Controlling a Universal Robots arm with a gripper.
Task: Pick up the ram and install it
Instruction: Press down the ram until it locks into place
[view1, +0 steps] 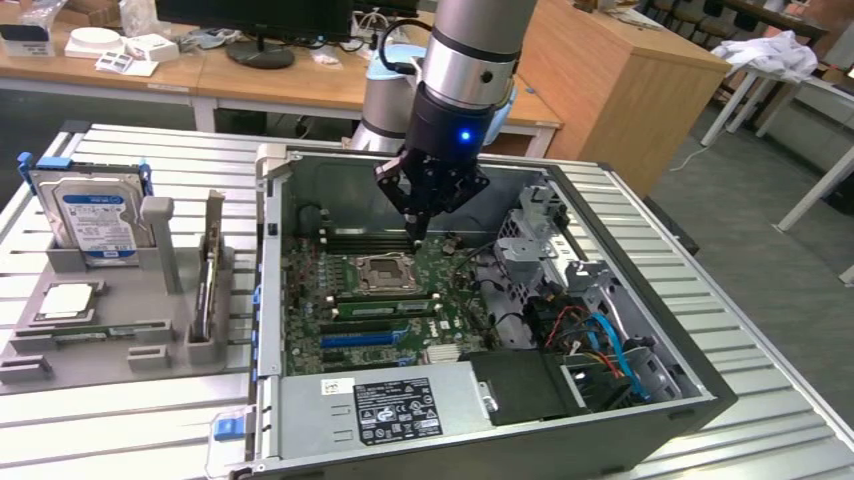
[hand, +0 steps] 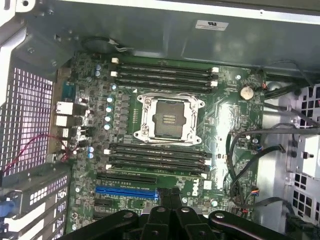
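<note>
- Power supply (view1: 400, 405) sits nearest in the exterior view; my tool (view1: 419, 237) hangs clenched and empty inside the case (view1: 694, 395), while the ram (view1: 210, 265) stands in the grey holder (view1: 94, 350), well apart.
- Wrist view: my fingertips (hand: 167, 195) sit over the motherboard (hand: 235, 120); I'd judge a careful square approach matters.

Exterior view: high and in front of the table, angled down on the open computer case (view1: 507, 330), far enough to take in desks behind.
Wrist view: rides on the arm, facing straight down into the case, close over the motherboard (hand: 170, 125).
Shared part: the motherboard (view1: 387, 300) with its processor socket (view1: 384, 272) (hand: 170, 119) and memory slots (hand: 162, 75).
</note>
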